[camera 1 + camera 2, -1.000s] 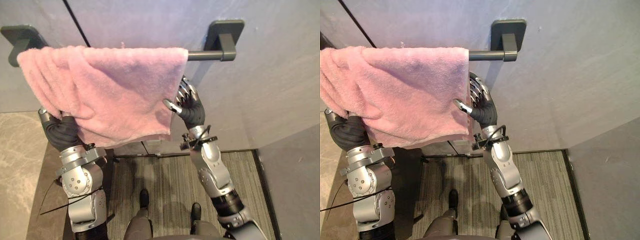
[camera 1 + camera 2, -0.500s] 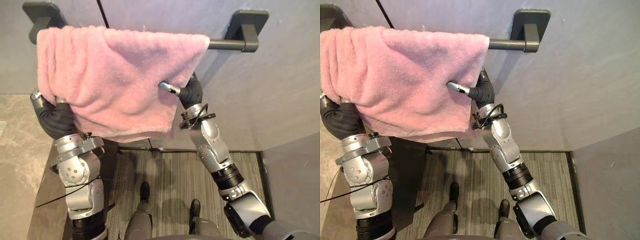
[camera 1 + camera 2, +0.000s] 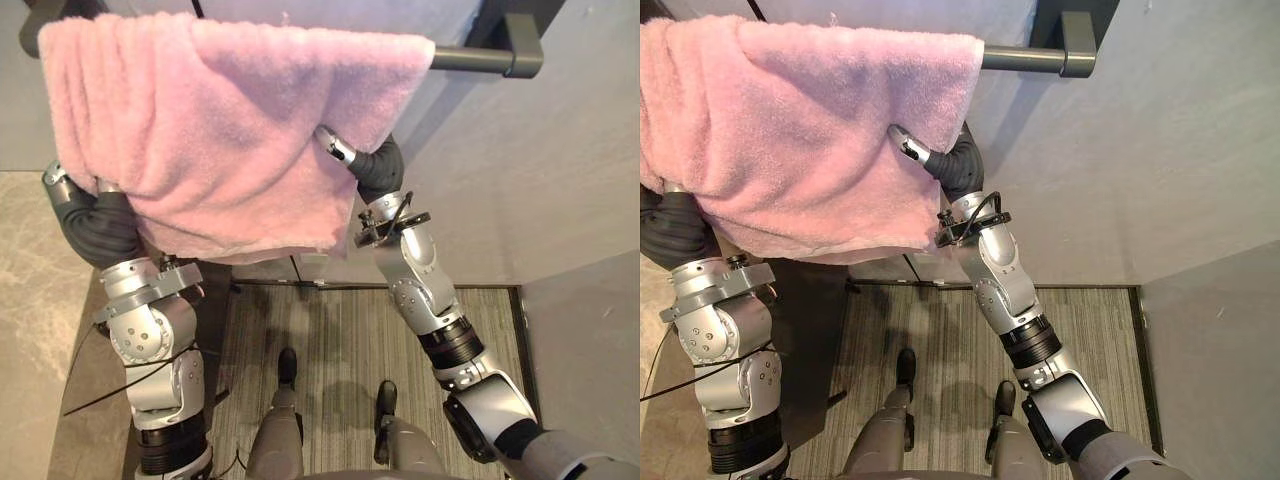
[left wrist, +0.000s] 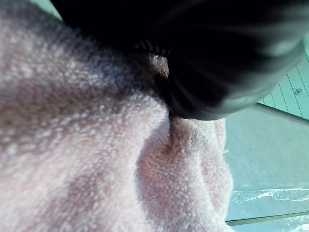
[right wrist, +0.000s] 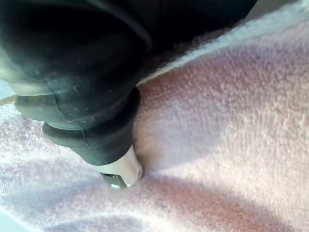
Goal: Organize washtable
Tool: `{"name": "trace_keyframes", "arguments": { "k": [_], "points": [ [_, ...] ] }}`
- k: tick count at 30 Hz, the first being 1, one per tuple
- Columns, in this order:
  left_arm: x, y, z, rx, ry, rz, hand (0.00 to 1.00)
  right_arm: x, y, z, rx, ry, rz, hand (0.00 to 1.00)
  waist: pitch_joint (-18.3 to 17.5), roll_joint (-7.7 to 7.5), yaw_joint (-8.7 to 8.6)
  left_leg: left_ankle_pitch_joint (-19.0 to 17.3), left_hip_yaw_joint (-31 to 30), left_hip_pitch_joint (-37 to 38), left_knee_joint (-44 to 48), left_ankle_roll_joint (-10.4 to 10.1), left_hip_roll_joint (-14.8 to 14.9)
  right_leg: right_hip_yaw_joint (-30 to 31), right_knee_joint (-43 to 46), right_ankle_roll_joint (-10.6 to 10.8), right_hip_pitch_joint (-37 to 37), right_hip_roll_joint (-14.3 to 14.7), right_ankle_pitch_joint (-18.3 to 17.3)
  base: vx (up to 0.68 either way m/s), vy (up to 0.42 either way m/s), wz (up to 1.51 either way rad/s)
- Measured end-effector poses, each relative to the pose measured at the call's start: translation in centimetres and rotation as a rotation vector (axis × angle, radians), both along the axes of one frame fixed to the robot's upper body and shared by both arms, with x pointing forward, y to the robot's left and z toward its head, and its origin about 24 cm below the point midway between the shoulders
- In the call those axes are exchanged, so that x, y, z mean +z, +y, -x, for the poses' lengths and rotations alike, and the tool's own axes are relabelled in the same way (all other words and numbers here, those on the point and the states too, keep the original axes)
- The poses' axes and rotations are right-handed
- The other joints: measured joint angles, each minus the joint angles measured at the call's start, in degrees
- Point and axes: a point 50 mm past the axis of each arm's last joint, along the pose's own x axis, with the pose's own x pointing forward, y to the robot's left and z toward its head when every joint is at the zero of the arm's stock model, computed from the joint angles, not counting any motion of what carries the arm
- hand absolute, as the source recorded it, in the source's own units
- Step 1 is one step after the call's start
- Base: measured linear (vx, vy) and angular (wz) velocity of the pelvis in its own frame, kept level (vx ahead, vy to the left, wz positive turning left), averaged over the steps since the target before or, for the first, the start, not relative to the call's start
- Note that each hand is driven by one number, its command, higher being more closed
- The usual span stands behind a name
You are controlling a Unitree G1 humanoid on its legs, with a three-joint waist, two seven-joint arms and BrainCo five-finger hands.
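1. The pink towel (image 3: 230, 120) hangs over a dark rail (image 3: 470, 60) on the grey wall (image 3: 560, 180).
2. The towel is folded over the rail, and its front side hangs down wide and flat.
3. It covers most of the rail. Just the right end of the rail sticks out bare, up to the dark holder (image 3: 522, 45) that fixes it to the wall.
4. The towel's bottom edge hangs a bit crooked. It is bunched and thick on the left side.
5. My right hand (image 3: 378, 170) is at the right edge of the towel, about halfway down.
6. My right thumb (image 5: 120, 169) presses on the front of the towel and makes a small dent in the soft cloth.
7. The rest of that hand goes in behind the towel's edge, so the edge sits pinched in my right hand.
8. My left hand (image 3: 95, 222) is at the lower left corner of the towel.
9. It is tucked up under the bunched cloth, and the towel lies over it.
10. From my left wrist, the dark cover (image 4: 217, 58) pushes right into the fluffy pink cloth.
11. I cannot tell if my left hand is open or closed, because the towel hides it.
12. Far below the towel there is a striped floor mat (image 3: 330, 330) at the foot of the wall.
13. To the left there is a pale stone top (image 3: 30, 290).
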Motion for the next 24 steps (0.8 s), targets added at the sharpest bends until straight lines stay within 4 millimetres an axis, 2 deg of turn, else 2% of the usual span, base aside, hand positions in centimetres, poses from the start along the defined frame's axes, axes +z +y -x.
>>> {"name": "trace_keyframes", "arguments": {
  "k": [10, 12, 17, 20, 24],
  "points": [
    [0.2, -0.6, -0.1, -0.037, -0.011, -0.022, 1.0, 0.3, -0.3, 0.2, -0.011, -0.023, -0.024, 1.0, 1.0, -1.25, -0.21, 0.0, 0.4, 0.0, -0.1, 0.0, 0.1, 0.0, -0.1, 0.0, 0.0, 0.0, 0.1, 0.0, 0.001, 0.0],
    [0.5, -0.8, 0.0, -0.047, -0.027, -0.027, 1.0, 0.4, -0.9, 0.3, -0.026, -0.027, -0.041, 1.0, 1.3, -1.66, -0.21, 0.0, 0.4, 0.0, -0.1, 0.0, 0.0, -0.1, -0.1, 0.0, 0.0, -0.1, 0.1, 0.0, 0.001, 0.02],
    [0.7, -1.5, -0.2, -0.086, -0.035, -0.051, 1.0, 0.2, -4.0, 0.6, -0.114, -0.036, -0.087, 1.0, 1.7, -2.33, -0.54, 0.2, 0.5, 0.0, -0.1, 0.3, -0.5, 0.0, -0.1, 0.4, 0.1, -0.6, 0.3, 0.0, 0.0, 0.0],
    [0.7, -1.7, -0.3, -0.104, -0.032, -0.066, 1.0, 0.2, -4.9, 0.5, -0.14, -0.045, -0.075, 1.0, 1.9, -2.68, -1.55, 0.3, 0.6, 0.0, -0.1, 0.3, -0.5, 0.0, -0.1, 0.5, 0.0, -0.7, 0.4, 0.0, 0.0, 0.0],
    [0.6, -2.3, -0.7, -0.135, -0.025, -0.082, 1.0, 0.5, -5.7, 0.6, -0.171, -0.058, -0.083, 1.0, 2.0, -2.98, -1.81, 0.3, 1.9, 0.0, 0.0, 0.3, -0.5, 1.4, -0.1, 0.6, -0.8, -0.7, 0.8, 0.01, 0.003, -0.14]
  ]
}}
